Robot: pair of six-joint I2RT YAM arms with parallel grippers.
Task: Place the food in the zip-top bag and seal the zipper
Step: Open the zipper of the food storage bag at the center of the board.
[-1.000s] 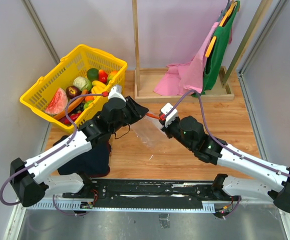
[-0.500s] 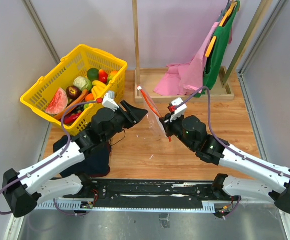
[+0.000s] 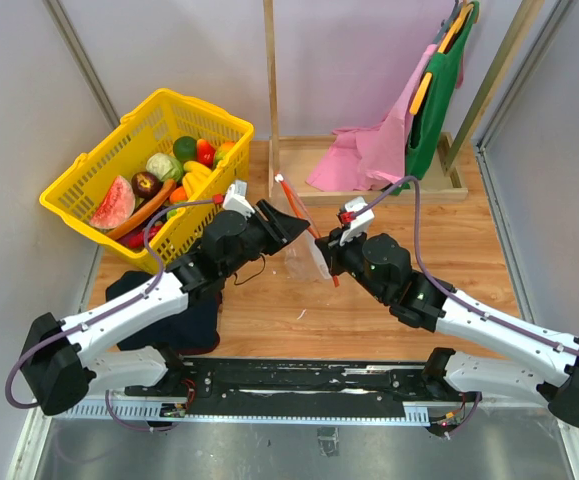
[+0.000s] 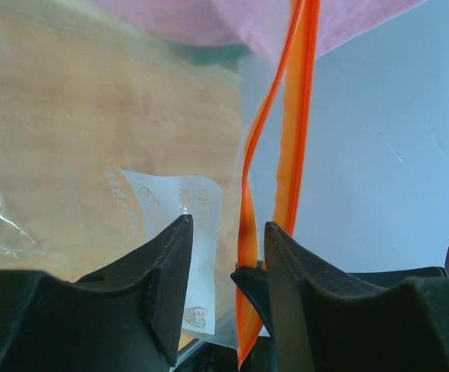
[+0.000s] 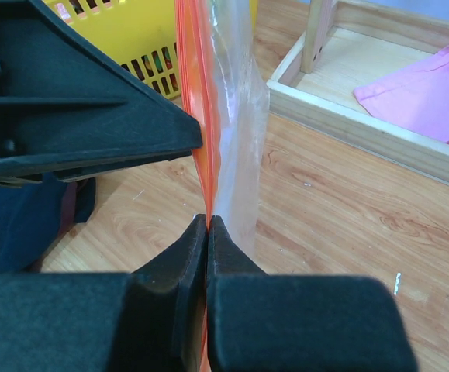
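Observation:
The zip-top bag (image 3: 304, 258) hangs clear and floppy above the table, its red-orange zipper (image 3: 285, 188) running steeply up to the left. My right gripper (image 3: 328, 262) is shut on the zipper's lower end; in the right wrist view the pads (image 5: 208, 222) pinch the zipper (image 5: 195, 116), with clear film (image 5: 237, 116) just right of it. My left gripper (image 3: 298, 217) is open at the bag's edge. In its wrist view the jaws (image 4: 228, 229) straddle the zipper (image 4: 247, 209) and the white label (image 4: 179, 209). The food (image 3: 174, 168) lies in a yellow basket (image 3: 209, 109).
A wooden rack (image 3: 287, 185) stands at the back with a pink cloth (image 3: 364, 150) and a green apron (image 3: 439, 90). A dark cloth (image 3: 184, 312) lies under the left arm. Walls close in on both sides.
The right gripper turned the bag so the zipper stands steep. The left gripper let go, opened and drew back, then came in again around the bag's edge.

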